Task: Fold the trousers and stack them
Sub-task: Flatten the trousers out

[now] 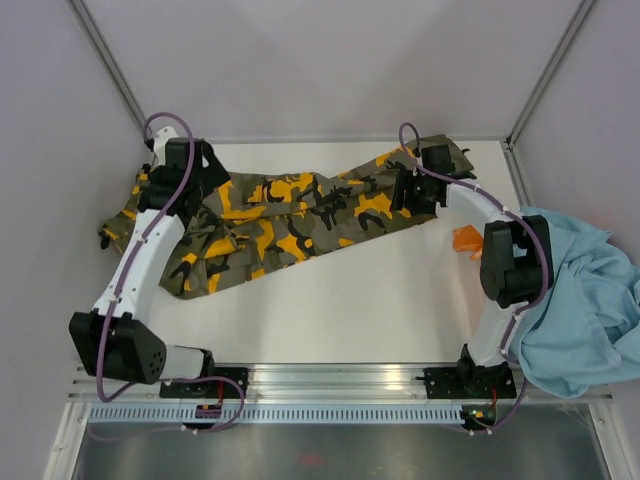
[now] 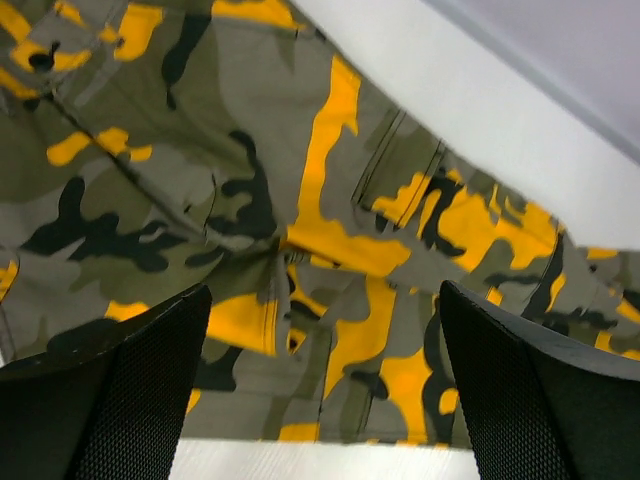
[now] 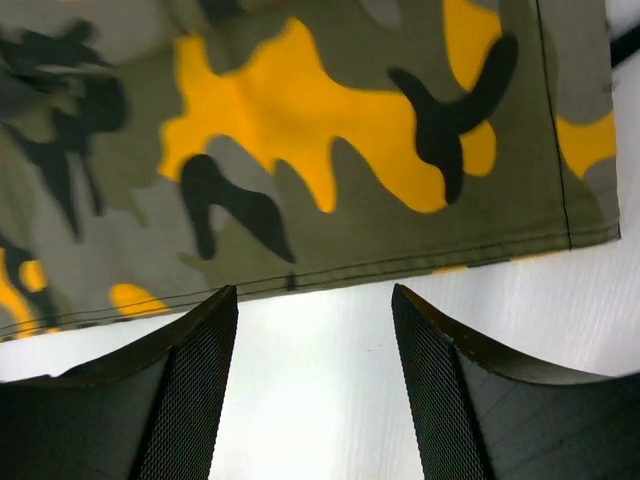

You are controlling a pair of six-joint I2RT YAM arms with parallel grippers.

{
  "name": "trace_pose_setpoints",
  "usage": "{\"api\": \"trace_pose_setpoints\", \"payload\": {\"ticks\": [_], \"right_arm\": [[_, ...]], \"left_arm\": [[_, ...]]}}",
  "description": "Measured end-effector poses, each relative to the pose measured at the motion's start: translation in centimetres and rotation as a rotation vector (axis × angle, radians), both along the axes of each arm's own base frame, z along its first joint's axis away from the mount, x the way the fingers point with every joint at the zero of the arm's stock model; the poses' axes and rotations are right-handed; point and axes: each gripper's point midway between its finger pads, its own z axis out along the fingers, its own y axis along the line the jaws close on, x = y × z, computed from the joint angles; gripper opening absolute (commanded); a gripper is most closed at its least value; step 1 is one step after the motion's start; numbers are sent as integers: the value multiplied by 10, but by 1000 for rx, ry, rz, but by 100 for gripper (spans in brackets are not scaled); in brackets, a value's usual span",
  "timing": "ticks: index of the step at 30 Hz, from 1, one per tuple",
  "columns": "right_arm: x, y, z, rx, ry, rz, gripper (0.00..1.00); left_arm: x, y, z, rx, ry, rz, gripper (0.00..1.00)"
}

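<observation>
Shows camouflage trousers lying slantwise across the white table. Shows left claw spread apart over the waist end, right claw spread apart at a leg hem, neither gripping. Likely best: pinch the hem edge squarely, lift low, carry toward the waist.

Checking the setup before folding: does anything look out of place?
Yes. The blue garment spills past the table's right edge, bunched beside the right arm, where it might snag. The trousers lie rumpled and unfolded along the far side.
</observation>
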Motion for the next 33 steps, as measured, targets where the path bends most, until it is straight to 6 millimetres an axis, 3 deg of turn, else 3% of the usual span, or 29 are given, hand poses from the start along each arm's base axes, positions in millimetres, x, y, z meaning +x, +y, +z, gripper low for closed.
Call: {"api": "trace_pose_setpoints", "payload": {"ticks": [2, 5, 11, 16, 19, 20, 22, 23, 29, 33], "right_arm": [[-5, -7, -26, -45, 59, -24, 70], [-4, -23, -47, -104, 95, -73, 70], [15, -48, -63, -194, 98, -195, 81], [33, -56, -71, -238, 94, -268, 77], [42, -60, -74, -271, 88, -290, 58], [42, -62, -75, -286, 87, -299, 37], [43, -67, -75, -303, 80, -322, 20], [44, -68, -75, -302, 77, -331, 3], [36, -77, -74, -318, 47, -367, 0], [16, -112, -74, -321, 78, -433, 0]], "left_arm": [[-19, 2, -11, -4, 21, -6, 100], [-41, 0, -28, -10, 49, -26, 100], [-63, 0, -53, -14, 100, -37, 100], [-69, 1, -61, -9, 122, -34, 100], [-71, 2, -63, -6, 131, -32, 100], [-71, 3, -64, -5, 133, -31, 100], [-72, 3, -65, -2, 139, -27, 100], [-73, 4, -66, 0, 142, -25, 100], [-74, 7, -66, 10, 144, -13, 100], [-74, 7, -67, 12, 145, -11, 100]]}}
